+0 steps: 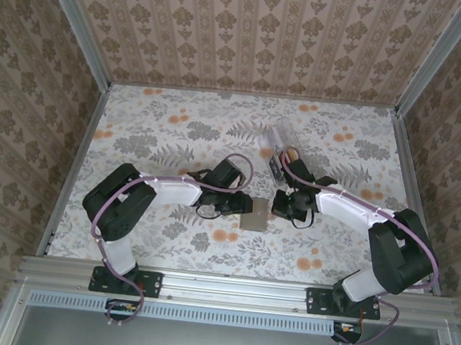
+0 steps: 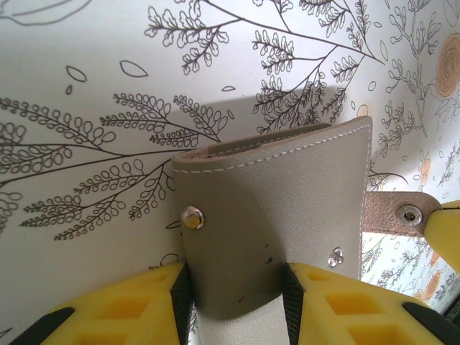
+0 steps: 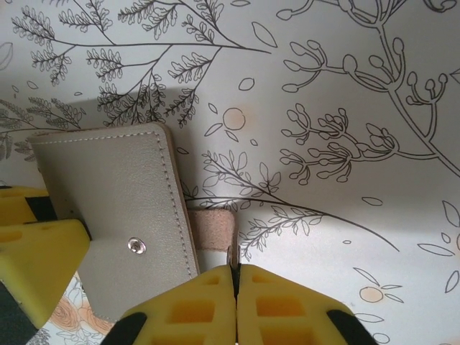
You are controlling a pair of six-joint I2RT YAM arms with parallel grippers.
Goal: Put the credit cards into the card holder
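On the flower-patterned table, just ahead of the two arm bases, the grey-taupe card holder sat folded between the two arms. Whether it rested fully on the cloth or had one edge raised could not be told. The left gripper stood partly open, its black pads not yet clamped against the holder's two side edges. The right gripper was closed tight, fingers meeting on the tip of the closure strap, a tan tab with a metal snap jutting from the holder's side.

The holder looked light and soft, with smooth stitched leather-like panels likely to flex or slide under a loose grip. The side edges seemed the sound place to steady it. The strap, thin and floppy, would probably give only a pull to open the flap, not support.

A dark slot ran along the holder's stitched edge, and no card protruded from it. What lay deeper inside stayed hidden.

Farther back, the credit cards lay beside a clear plastic box. They were too small to count, and the box's contents were unclear. The cards, being thin, stiff and slick, would likely need pinching at a short edge.
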